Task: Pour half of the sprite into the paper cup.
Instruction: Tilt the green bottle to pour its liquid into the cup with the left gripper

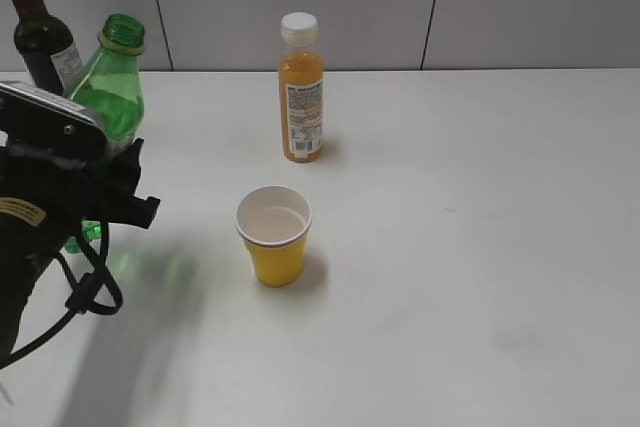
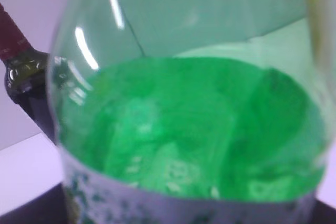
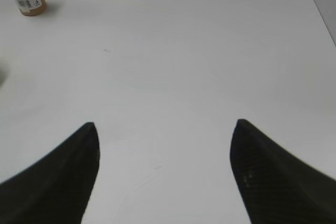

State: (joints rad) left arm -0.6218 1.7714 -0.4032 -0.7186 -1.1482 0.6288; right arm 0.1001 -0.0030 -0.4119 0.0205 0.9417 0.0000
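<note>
- Near left: the left gripper [image 1: 105,162] sits against the lower body of the sprite bottle [image 1: 110,97]. The arm hides its fingers in the exterior view, but in the left wrist view, which the bottle mostly fills, they have closed on the bottle.
- The sprite bottle [image 2: 189,145] is at the far-left edge of the surface [image 1: 480,247], roughly upright with its long axis leaning a little to the right. Its capped mouth points up and slightly toward the cup. The wrist view shows liquid up to about the shoulder.
- Middle: the paper cup [image 1: 273,235] stands upright and open-mouthed near the centre, well apart from the bottle and seemingly empty.
- Right arm: the right gripper [image 3: 165,150] hangs over bare surface with its fingers spread wide, holding nothing.
- Far: an orange juice bottle [image 1: 301,87] stands capped behind the cup, and a dark wine bottle [image 1: 40,32] stands just behind the sprite.
- Risks, as a judgement: with the cap on, a tilt would pour no liquid into the cup. The light cup could tip if the bottle neck knocks its rim. A loose hold on the smooth plastic could let the bottle slip. The wine bottle is close enough to be bumped.
</note>
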